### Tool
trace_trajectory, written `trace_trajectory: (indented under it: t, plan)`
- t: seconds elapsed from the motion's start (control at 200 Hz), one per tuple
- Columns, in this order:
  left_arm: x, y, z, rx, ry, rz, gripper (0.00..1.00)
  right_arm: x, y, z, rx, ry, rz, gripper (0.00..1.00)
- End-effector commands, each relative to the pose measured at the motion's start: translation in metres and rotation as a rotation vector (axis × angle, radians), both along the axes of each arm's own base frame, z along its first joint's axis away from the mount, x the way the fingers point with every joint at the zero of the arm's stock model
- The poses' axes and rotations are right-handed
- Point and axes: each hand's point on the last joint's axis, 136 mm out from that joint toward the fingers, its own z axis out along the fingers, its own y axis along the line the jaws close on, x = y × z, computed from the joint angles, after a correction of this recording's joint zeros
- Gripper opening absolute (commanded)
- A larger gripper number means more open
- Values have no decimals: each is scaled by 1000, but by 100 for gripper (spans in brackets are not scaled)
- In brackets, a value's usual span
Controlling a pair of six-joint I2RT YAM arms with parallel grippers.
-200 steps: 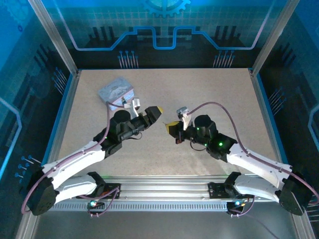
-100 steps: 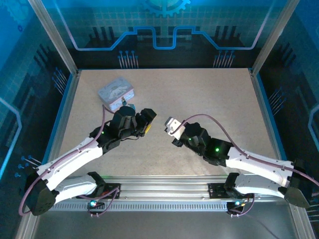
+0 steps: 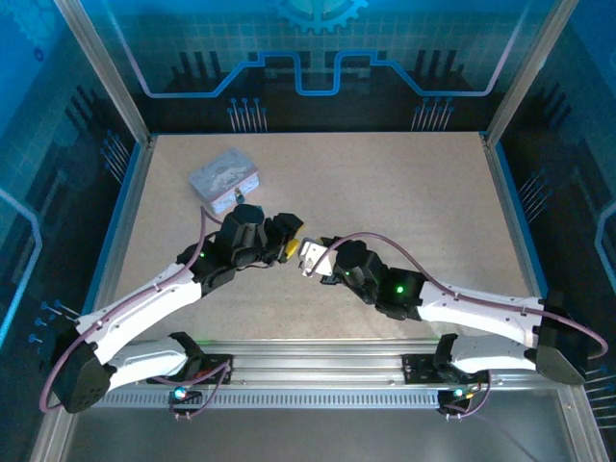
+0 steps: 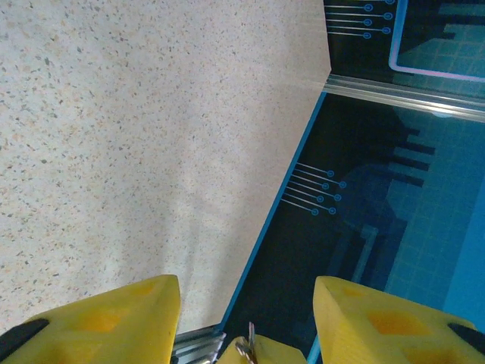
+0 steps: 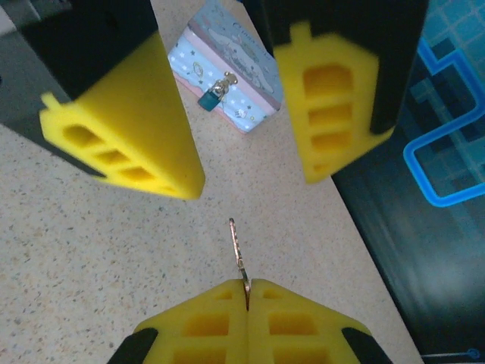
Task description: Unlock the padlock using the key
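Midway over the surface point(image 5: 91, 258), the right gripper point(image 5: 248, 292) pinches the key point(image 5: 237, 250), its long axis aimed far-left between the half-open left gripper's point(image 4: 246, 311) jaws. Beyond them the padlock point(image 5: 213, 94) hangs on the tin point(image 5: 242, 68), nearer the left arm.

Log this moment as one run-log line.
left gripper open | right gripper shut on key | padlock hanging on tin | key not yet at padlock
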Motion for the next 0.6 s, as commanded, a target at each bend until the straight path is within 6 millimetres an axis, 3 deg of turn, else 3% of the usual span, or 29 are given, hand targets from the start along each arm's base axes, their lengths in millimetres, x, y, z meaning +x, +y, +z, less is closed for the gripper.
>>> trace_trajectory:
  t: [0.0, 0.29, 0.595]
  plan:
    - [-5, -10, -6, -32, 31, -30, 49, 1, 11, 20, 32, -51, 16, 0]
    - [-5, -16, -12, -44, 44, -42, 33, 3, 23, 21, 30, -52, 39, 0]
    - [-5, -11, -14, -34, 39, -21, 18, 0, 21, 20, 43, -43, 36, 0]
